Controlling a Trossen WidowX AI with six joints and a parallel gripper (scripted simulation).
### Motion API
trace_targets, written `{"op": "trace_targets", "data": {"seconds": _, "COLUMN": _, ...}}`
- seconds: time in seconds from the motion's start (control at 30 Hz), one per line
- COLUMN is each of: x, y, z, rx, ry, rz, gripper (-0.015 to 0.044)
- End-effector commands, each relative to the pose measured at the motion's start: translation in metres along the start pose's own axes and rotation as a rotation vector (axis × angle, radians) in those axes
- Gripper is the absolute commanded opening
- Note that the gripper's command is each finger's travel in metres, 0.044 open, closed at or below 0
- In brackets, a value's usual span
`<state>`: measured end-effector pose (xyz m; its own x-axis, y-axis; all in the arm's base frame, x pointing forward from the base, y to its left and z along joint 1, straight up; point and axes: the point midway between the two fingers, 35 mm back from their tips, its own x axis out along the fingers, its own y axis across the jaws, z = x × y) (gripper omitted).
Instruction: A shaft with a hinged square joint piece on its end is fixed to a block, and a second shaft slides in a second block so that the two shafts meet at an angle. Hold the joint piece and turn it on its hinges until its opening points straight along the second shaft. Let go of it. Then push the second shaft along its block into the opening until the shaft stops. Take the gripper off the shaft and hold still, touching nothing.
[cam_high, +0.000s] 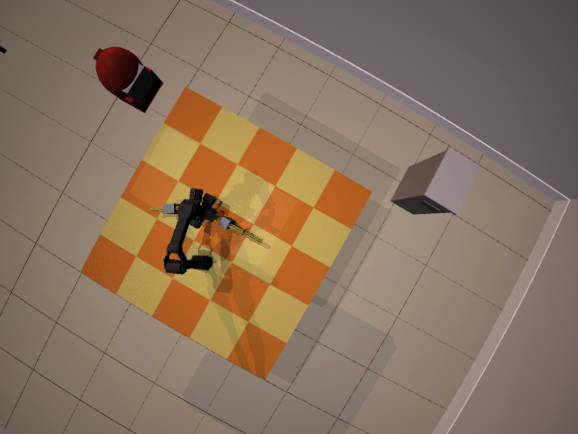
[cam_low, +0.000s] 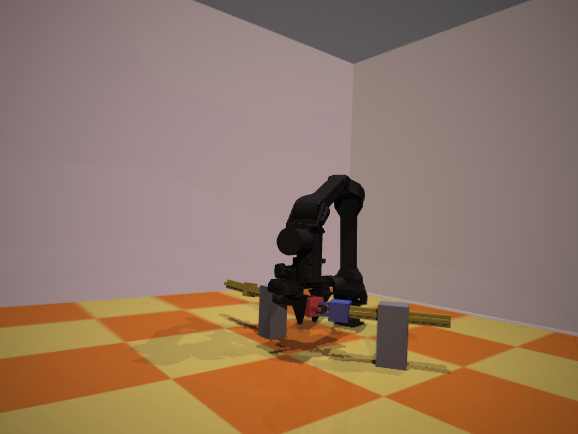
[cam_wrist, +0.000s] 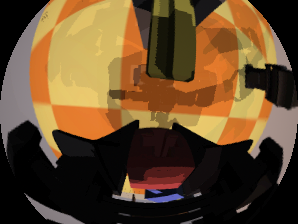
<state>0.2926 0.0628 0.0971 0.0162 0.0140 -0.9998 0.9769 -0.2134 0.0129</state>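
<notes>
The red joint piece (cam_low: 314, 305) (cam_wrist: 161, 156) is between the fingers of my gripper (cam_low: 307, 319) (cam_wrist: 156, 124), which is shut on it. It is hinged beside the blue piece (cam_low: 339, 311) (cam_wrist: 165, 197) on the end of the first shaft (cam_low: 364, 313). That shaft runs through a grey block (cam_low: 392, 337) (cam_high: 170, 208). The second shaft (cam_low: 234, 285) (cam_high: 251, 236) (cam_wrist: 172, 42) slides in the other grey block (cam_low: 272, 315) (cam_high: 226, 223). In the wrist view its near end stands apart from the joint piece, a gap between them. The joint's opening is hidden.
The arm (cam_high: 181, 227) (cam_low: 348, 240) reaches over the joint from its base. The blocks stand on an orange and yellow checkered floor mat (cam_high: 190, 115) (cam_low: 100, 360). A red rounded object (cam_high: 117, 67) and a box-shaped cabinet (cam_high: 445, 182) stand beyond the mat.
</notes>
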Motion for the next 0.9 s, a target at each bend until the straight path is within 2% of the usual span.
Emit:
{"op": "trace_targets", "data": {"seconds": 0.0, "x": -0.0005, "y": 0.0006, "z": 0.0, "rx": -0.013, "ry": -0.008, "rz": 0.0, "gripper": 0.0}}
{"op": "trace_targets", "data": {"seconds": 0.37, "x": -0.0001, "y": 0.0002, "z": 0.0, "rx": -0.003, "ry": -0.003, "rz": 0.0, "gripper": 0.0}}
{"op": "trace_targets", "data": {"seconds": 0.53, "x": -0.0001, "y": 0.0002, "z": 0.0, "rx": -0.003, "ry": -0.003, "rz": 0.0, "gripper": 0.0131}}
{"op": "trace_targets", "data": {"seconds": 0.63, "x": -0.0001, "y": 0.0002, "z": 0.0, "rx": -0.003, "ry": -0.003, "rz": 0.0, "gripper": 0.0147}}
{"op": "trace_targets", "data": {"seconds": 0.87, "x": -0.0001, "y": 0.0002, "z": 0.0, "rx": -0.003, "ry": -0.003, "rz": 0.0, "gripper": 0.0331}}
